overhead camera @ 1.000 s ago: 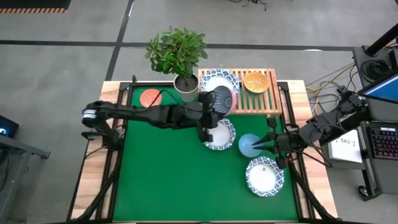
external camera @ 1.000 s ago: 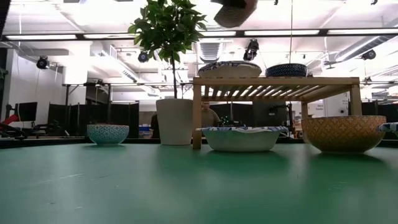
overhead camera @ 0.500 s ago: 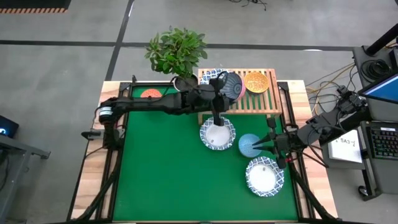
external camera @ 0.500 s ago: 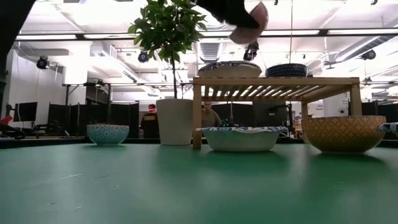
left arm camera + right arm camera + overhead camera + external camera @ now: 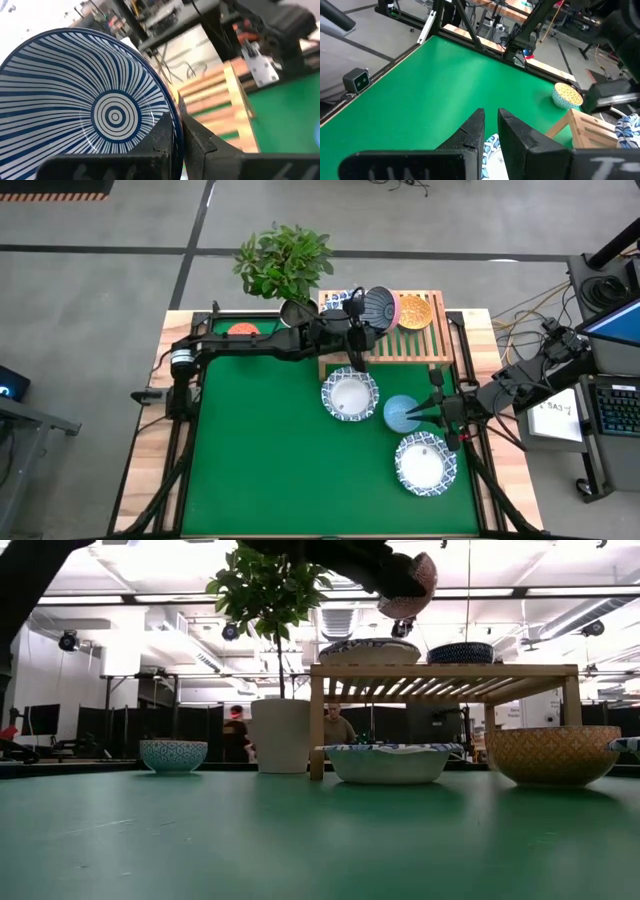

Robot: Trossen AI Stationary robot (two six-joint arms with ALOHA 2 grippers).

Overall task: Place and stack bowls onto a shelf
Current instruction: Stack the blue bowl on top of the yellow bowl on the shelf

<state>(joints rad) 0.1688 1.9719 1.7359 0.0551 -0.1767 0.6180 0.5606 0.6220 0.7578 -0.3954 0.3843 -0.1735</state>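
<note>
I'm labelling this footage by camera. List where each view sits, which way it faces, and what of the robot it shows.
High view: overhead, looking straight down; both arms, left gripper holding the striped bowl above the shelf.
Low view: table height, level across; left arm overhead with the bowl.
Left wrist view: past its own fingers clamped on the bowl's rim.
Right wrist view: over green table, right gripper.
Shared: high and low both show the shelf and plant pot.
</note>
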